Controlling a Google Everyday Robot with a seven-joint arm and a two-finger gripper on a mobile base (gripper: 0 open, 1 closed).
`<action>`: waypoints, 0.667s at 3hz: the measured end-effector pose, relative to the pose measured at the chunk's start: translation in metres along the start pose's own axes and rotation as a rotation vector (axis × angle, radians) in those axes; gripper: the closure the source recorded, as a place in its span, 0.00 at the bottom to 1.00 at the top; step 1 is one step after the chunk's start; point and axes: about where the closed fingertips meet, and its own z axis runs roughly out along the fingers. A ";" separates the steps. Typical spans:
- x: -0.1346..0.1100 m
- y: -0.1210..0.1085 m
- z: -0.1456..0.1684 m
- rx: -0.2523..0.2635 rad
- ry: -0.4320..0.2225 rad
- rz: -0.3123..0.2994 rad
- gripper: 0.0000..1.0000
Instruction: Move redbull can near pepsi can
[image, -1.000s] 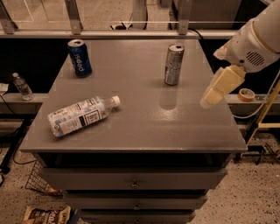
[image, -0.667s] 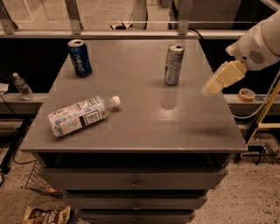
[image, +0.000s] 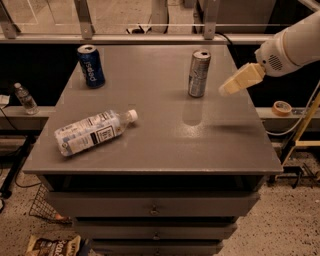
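Note:
The redbull can, slim and silver-grey, stands upright at the back right of the grey table. The pepsi can, dark blue with white lettering, stands upright at the back left. My gripper, with cream-coloured fingers, hangs above the table's right side, just right of the redbull can and apart from it. It holds nothing. My white arm reaches in from the upper right.
A clear plastic water bottle lies on its side at the front left of the table. Drawers sit below the tabletop. A small bottle stands on a ledge at the left, a tape roll on a ledge at the right.
My gripper has sunk slightly and moved toward the back, from the right edge of the table to beside the redbull can. The cans and bottle have not moved.

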 end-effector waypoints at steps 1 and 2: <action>-0.013 -0.007 0.025 -0.004 -0.033 0.017 0.00; -0.030 -0.006 0.040 -0.031 -0.070 0.009 0.00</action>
